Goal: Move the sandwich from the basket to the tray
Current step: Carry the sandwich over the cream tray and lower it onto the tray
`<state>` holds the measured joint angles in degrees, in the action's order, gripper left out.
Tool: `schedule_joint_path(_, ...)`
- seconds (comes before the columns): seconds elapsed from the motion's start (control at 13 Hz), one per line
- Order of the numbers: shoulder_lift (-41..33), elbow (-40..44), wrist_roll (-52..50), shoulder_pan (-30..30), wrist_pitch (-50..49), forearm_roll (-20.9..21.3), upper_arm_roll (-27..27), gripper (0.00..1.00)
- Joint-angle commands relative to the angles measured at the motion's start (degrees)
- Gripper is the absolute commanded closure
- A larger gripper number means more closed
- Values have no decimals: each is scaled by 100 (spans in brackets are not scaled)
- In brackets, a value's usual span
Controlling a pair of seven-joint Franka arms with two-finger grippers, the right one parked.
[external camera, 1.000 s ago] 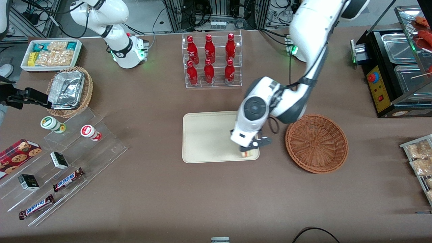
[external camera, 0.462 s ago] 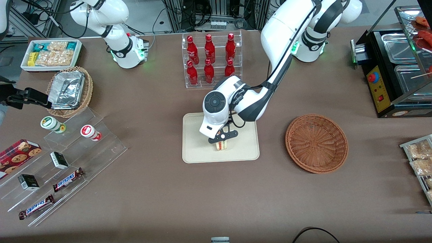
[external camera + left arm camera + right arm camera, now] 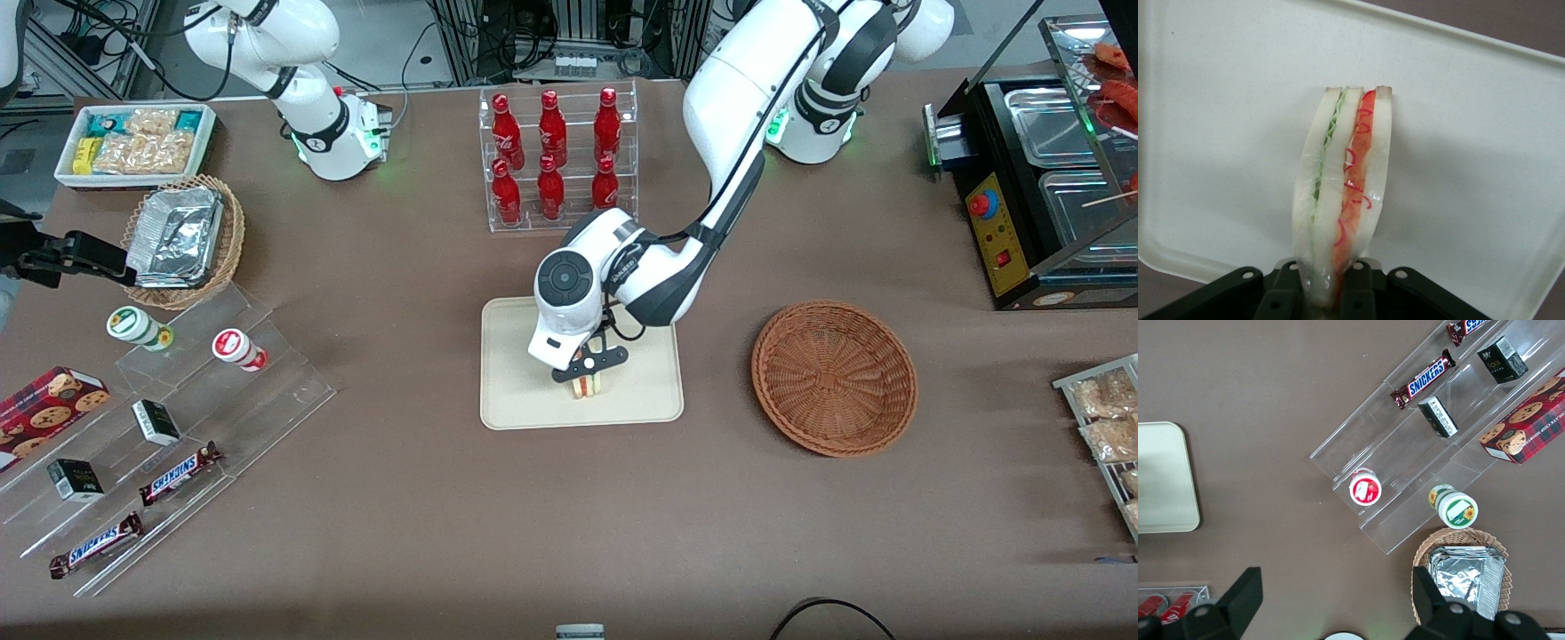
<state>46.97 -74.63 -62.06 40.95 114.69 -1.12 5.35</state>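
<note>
My left gripper [image 3: 586, 378] is shut on the sandwich [image 3: 587, 386], a white bread wedge with red and green filling, and holds it low over the cream tray [image 3: 516, 373], over the part of the tray nearer the front camera. In the left wrist view the sandwich [image 3: 1341, 193] sits pinched between the black fingers [image 3: 1360, 288], with the tray surface [image 3: 1231, 120] right beneath it. The reddish-brown wicker basket [image 3: 834, 377] stands empty beside the tray, toward the working arm's end of the table.
A clear rack of red bottles [image 3: 556, 156] stands farther from the front camera than the tray. A stepped acrylic shelf with snacks [image 3: 169, 427] and a tan basket with foil trays [image 3: 182, 240] lie toward the parked arm's end. A food warmer [image 3: 1040, 178] stands at the working arm's end.
My gripper carried the sandwich from the tray's corner beside the basket to above the tray's middle, then lowered slightly. The sandwich stayed gripped throughout.
</note>
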Motion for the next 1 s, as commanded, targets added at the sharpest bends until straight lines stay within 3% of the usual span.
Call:
schedule_joint_path(0.0, 155, 291, -350, 97, -113, 42, -96, 88)
schedule_joint_path(0.08, 198, 292, -360, 97, -104, 51, -96, 75)
schedule_joint_path(0.15, 216, 292, -351, 88, -96, 51, -96, 54)
schedule_joint_path(0.23, 199, 292, -325, 88, -104, 51, -96, 1)
schedule_joint_path(0.85, -705, 388, -246, -95, -754, 42, -140, 0)
schedule_joint_path(0.92, -802, 380, -167, -131, -798, 198, -140, 0)
